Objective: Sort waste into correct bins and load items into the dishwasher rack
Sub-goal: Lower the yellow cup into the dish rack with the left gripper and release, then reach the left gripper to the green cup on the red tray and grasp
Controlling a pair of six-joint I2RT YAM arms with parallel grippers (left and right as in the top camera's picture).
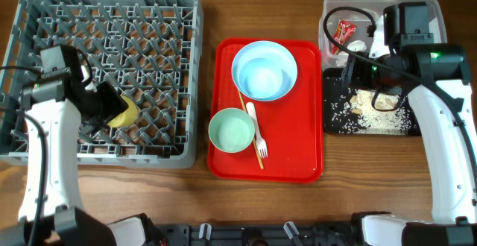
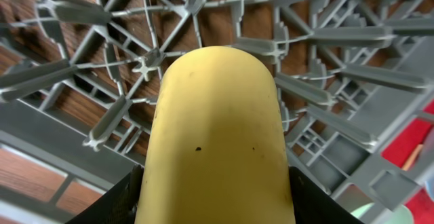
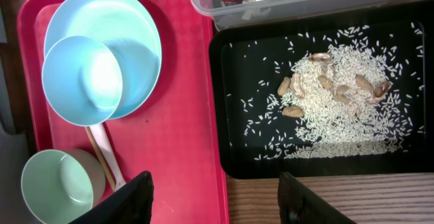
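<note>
My left gripper (image 1: 112, 113) is shut on the yellow cup (image 1: 125, 113) and holds it upside down, low over the pegs of the grey dishwasher rack (image 1: 104, 22). In the left wrist view the cup (image 2: 217, 129) fills the gap between both fingers. The right gripper (image 3: 213, 197) hangs open and empty over the edge between the red tray and the black tray (image 3: 224, 115). Rice-like scraps (image 3: 339, 95) lie in the black tray. The red wrapper (image 1: 344, 30) and the tissue (image 1: 358, 46) lie in the clear tub (image 1: 425, 15).
The red tray (image 1: 305, 156) carries the pale-blue plate (image 1: 287, 56) with the small pale-blue bowl (image 1: 259, 78) on it, the pale-green bowl (image 1: 231, 130), the white fork (image 1: 258, 136) and the wooden stick (image 1: 248, 115). Bare wood shows along the table's front.
</note>
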